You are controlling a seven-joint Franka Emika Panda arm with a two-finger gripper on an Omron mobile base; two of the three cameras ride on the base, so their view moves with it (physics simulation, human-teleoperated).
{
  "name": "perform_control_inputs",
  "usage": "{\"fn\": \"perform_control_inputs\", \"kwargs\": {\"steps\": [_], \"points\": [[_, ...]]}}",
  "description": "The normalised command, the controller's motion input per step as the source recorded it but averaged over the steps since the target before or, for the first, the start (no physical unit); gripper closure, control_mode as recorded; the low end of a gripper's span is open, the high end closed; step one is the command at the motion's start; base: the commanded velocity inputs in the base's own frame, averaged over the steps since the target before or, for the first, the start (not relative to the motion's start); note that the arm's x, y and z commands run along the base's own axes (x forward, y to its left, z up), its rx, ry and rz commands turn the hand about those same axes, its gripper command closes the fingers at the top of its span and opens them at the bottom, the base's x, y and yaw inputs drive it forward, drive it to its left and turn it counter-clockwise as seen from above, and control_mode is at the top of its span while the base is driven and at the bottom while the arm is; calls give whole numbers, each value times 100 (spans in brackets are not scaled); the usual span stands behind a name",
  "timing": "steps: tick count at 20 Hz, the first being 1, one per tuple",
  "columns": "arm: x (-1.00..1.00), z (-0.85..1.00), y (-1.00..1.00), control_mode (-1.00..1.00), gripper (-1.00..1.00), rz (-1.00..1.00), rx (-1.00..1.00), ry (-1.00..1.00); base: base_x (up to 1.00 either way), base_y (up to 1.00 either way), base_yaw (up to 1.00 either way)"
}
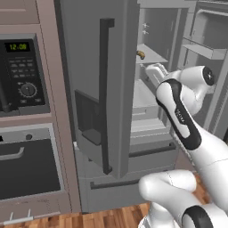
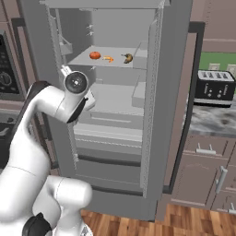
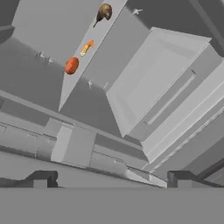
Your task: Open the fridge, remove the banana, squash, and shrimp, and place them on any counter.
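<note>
The grey fridge [image 2: 171, 69] stands with both doors swung open. On its upper shelf lie a round orange-red squash [image 2: 95, 55], a small orange shrimp [image 2: 108, 58] and a brownish-yellow banana [image 2: 127, 58] in a row. The hand view shows the same three from above at a tilt: squash [image 3: 71, 65], shrimp [image 3: 87, 47], banana [image 3: 104, 12]. My gripper [image 3: 111, 179] is open and empty, held inside the fridge opening, well short of the food. From the left base view I see the banana [image 1: 140, 54] just above my white hand [image 1: 152, 72]. The marbled counter [image 2: 213, 123] lies right of the fridge.
The open left door [image 1: 89, 67] with its long dark handle [image 1: 105, 89] juts toward the base. The right door carries bins [image 1: 205, 50]. A black wall oven [image 1: 26, 167] and control panel [image 1: 22, 71] stand at the left. A black toaster [image 2: 213, 86] sits on the counter.
</note>
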Motion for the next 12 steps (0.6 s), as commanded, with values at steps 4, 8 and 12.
{"fn": "perform_control_inputs", "kwargs": {"steps": [4,8,12], "points": [[44,-29,0,-100,-100,0,0,-2,0,0,0],[62,-29,0,-100,-100,0,0,0,0,0,0],[56,-32,0,-100,-100,1,0,-1,0,0,0]]}}
